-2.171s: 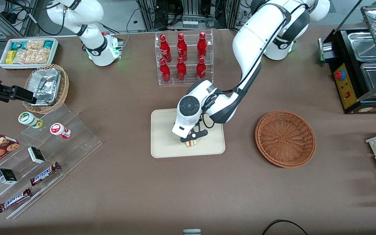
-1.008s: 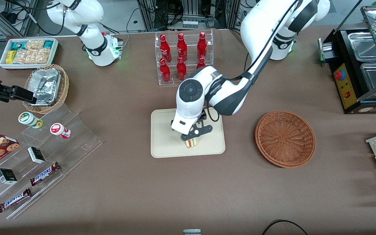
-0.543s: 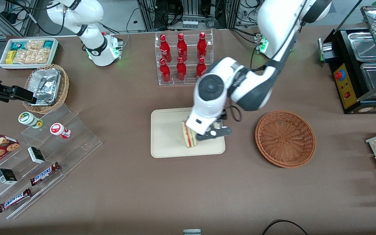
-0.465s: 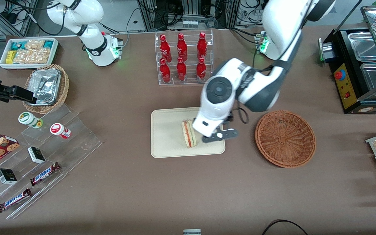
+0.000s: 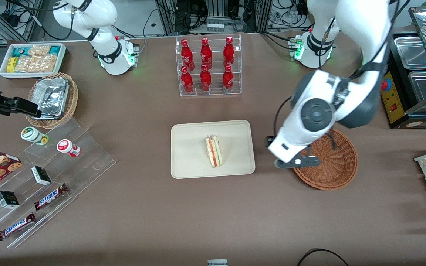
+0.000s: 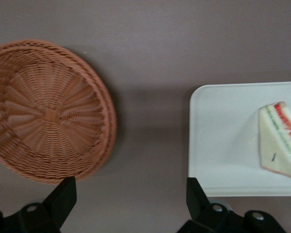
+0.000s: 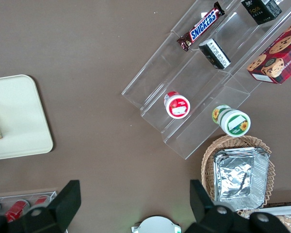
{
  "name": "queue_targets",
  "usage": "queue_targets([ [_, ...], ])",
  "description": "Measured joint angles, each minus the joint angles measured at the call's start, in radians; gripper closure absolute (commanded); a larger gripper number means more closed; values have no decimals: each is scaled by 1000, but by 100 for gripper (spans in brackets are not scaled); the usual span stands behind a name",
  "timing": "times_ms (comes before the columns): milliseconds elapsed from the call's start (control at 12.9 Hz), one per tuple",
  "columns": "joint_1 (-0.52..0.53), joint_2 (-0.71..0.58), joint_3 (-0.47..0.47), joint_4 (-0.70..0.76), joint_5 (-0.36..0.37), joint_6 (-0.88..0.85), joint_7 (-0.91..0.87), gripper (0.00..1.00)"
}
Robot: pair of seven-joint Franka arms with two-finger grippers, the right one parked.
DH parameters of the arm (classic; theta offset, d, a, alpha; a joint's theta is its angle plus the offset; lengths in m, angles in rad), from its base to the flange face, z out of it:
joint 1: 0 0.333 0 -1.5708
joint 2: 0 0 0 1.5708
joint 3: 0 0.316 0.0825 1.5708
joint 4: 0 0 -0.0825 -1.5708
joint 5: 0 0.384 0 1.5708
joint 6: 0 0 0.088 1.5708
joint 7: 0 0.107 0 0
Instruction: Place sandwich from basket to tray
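The sandwich point(image 5: 213, 151), a pale wedge with red filling along its cut edge, lies on the cream tray point(image 5: 190, 162) and nothing touches it. It also shows in the left wrist view point(image 6: 280, 141) on the tray point(image 6: 223, 141). The reddish-brown wicker basket point(image 5: 337, 166) stands empty beside the tray, toward the working arm's end; the wrist view shows its bare inside point(image 6: 43, 111). My left gripper point(image 5: 297, 162) hangs open and empty above the gap between tray and basket, over the basket's rim. Its fingers point(image 6: 63, 196) stand wide apart with bare table between them.
A clear rack of red bottles point(image 5: 207, 66) stands farther from the front camera than the tray. A tan basket with foil containers point(image 5: 52, 98), a white snack bin point(image 5: 31, 59) and clear snack steps point(image 5: 50, 177) lie toward the parked arm's end. A black food warmer point(image 5: 412, 74) stands at the working arm's end.
My gripper let go of the sandwich on the tray, rose, and swung away toward the basket. The sandwich stays on the tray.
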Motion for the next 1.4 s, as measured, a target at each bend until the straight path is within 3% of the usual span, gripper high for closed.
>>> queue_targets([
  [310, 123, -157, 3, -119, -4, -71, 210, 0],
  [775, 227, -322, 4, -136, -17, -264, 360, 0],
  [1395, 239, -396, 54, -88, -20, -409, 377, 0],
])
